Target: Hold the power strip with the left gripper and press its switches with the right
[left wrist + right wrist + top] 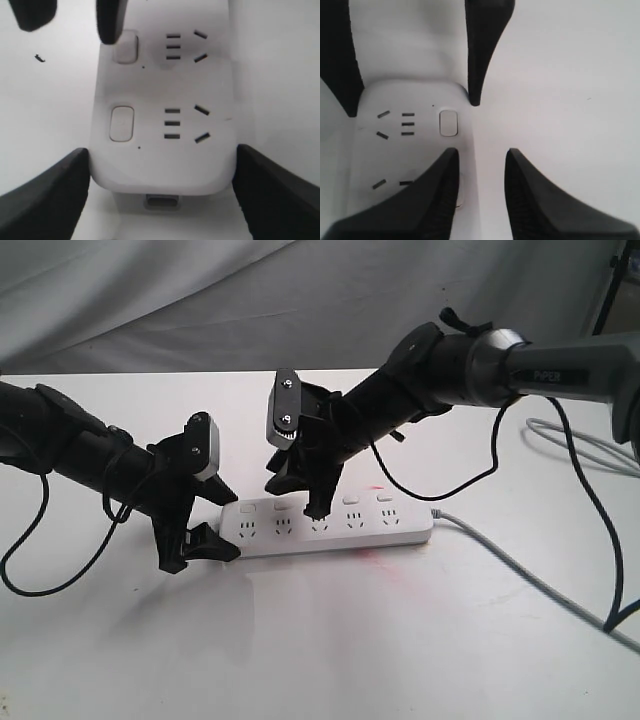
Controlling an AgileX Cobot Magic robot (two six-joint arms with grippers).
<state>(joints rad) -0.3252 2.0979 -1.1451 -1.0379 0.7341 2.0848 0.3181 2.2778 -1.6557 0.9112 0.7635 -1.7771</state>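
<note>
The power strip (400,530) was clamped by the left claw (228,527); switches (351,500) apparently remained to be pressed by the parted right claw (481,155).

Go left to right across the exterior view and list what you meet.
left gripper → right gripper → grey cord. The power strip runs beneath both grippers, so it has no single place.
</note>
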